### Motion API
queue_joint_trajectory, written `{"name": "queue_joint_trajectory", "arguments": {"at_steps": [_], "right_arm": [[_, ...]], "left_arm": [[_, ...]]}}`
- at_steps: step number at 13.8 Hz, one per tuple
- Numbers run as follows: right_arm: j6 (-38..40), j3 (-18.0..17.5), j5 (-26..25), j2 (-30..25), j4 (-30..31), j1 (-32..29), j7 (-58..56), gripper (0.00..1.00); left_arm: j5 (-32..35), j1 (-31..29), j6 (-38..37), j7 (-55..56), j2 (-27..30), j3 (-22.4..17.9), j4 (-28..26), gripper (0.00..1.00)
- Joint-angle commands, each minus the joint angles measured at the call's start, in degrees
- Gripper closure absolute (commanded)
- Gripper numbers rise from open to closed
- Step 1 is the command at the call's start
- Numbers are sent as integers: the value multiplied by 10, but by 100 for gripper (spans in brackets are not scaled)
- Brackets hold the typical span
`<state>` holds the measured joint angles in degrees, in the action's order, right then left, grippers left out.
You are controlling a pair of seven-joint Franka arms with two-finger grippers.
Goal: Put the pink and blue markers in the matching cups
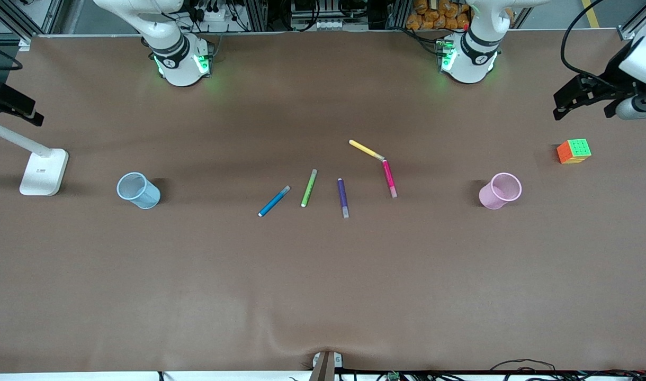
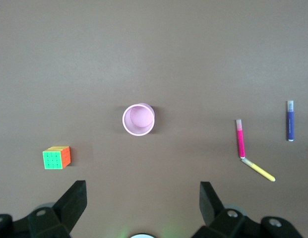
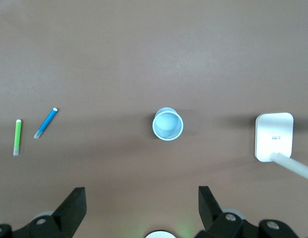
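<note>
Two slim stick markers, pink marker point(image 1: 389, 178) and blue marker point(image 1: 274, 201), are laid flat on the smooth brown bench point(image 1: 323, 286) between the see-through plastic pink cup point(image 1: 500, 190) and blue cup point(image 1: 137, 190). Left gripper point(image 2: 143, 198) jaws and right gripper point(image 3: 142, 198) jaws are held wide, empty.

Robotics lab: aluminium framing point(image 1: 16, 21), cable clutter point(image 1: 217, 13), brown-covered table point(image 1: 323, 275).

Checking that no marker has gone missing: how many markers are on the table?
5, all lying mid-table between the cups: blue marker nearest the blue cup, then green, purple, pink marker, with yellow touching the pink's tip. None looks hidden.
</note>
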<state>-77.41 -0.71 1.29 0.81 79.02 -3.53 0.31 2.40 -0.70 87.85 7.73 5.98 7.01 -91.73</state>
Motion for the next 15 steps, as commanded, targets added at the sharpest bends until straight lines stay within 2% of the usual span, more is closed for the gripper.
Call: {"name": "queue_joint_trajectory", "arguments": {"at_steps": [1,3,6,8,15], "right_arm": [[-17,-11,-9,-38,44,-9,-17,0],[-20,5,-7,-37,42,-5,-18,0],[-29,2,-13,-36,39,2,-19,0],[-27,3,-14,-36,39,3,-18,0],[-17,7,-14,-35,39,5,-17,0]], "left_arm": [[9,0,-8,4,-11,4,21,0],[3,1,-8,4,-11,4,23,0],[8,6,-16,4,-23,8,36,0],[9,9,-58,4,-43,9,55,0],[6,1,-58,13,-44,13,55,0]]}}
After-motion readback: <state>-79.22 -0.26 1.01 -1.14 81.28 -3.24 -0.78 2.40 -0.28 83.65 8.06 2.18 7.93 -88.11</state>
